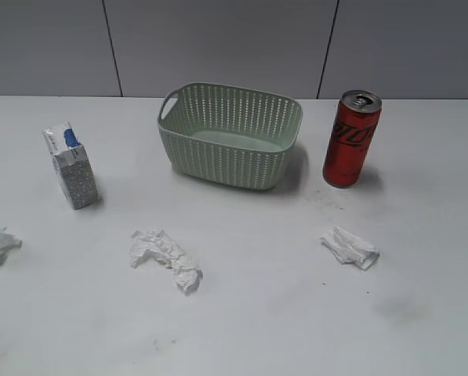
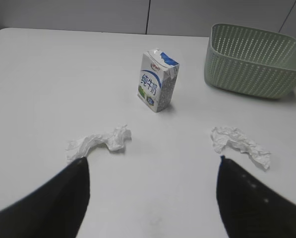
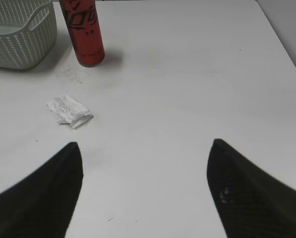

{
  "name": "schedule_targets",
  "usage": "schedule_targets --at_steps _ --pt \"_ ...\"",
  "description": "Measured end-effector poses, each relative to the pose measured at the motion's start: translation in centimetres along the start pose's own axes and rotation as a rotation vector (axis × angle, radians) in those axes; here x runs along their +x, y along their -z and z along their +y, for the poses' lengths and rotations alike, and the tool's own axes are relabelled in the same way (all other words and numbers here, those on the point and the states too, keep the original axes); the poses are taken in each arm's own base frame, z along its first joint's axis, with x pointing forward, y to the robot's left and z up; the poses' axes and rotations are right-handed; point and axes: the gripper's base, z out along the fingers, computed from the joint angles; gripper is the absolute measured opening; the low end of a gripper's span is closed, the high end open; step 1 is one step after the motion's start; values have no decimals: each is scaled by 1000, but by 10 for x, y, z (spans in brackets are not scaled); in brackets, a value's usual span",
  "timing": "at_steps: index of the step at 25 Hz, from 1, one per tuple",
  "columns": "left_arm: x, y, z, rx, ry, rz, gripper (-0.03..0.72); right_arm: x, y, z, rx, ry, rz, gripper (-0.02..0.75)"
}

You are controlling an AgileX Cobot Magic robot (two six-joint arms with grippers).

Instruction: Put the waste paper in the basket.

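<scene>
Both my hands are spread wide apart with nothing between the fingers. In the left wrist view my left hand shows as two dark fingers rising from the bottom corners, and my right hand looks the same in the right wrist view. Neither one shows up in the exterior view.

Just past my left fingers, the stringy wad lies at lower left of that frame, its tail nearly at my left fingertip. The middle wad sits lower right, just above the other fingertip. The milk carton stands upright mid-frame, beyond and between the two.

On the right side, the small wad sits left of center in that wrist view, above my left finger and apart from it. The red can stands upper left, with the basket in the far upper-left corner beside it.

In the exterior view, all three wads lie on the white table in a loose row across the lower half, none touching the others. The pale green basket sits top center, nothing inside it, carton off to its left, can to its right.
</scene>
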Motion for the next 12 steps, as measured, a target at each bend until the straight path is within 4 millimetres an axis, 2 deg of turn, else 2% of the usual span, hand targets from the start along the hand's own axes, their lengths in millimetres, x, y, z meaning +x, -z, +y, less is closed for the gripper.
schedule_targets --at_steps 12 --pt "0 0 0 0 0 0 591 0 0 0 0 0 0 589"
